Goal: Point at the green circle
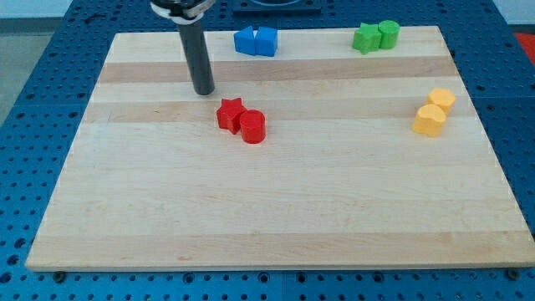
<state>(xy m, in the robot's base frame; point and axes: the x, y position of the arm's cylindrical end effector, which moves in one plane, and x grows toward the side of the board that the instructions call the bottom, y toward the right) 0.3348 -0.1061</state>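
The green circle (389, 33) is a short green cylinder at the view's top right, touching a green star (365, 38) on its left. My tip (203, 90) rests on the wooden board (276, 209) in the upper left, far to the left of the green circle. It stands just up and left of the red star (231, 114), with a small gap between them.
A red cylinder (252, 127) touches the red star's lower right. Two blue blocks (256, 41) sit together at the top centre. Two yellow blocks (434, 113) sit together at the right. Blue perforated table surrounds the board.
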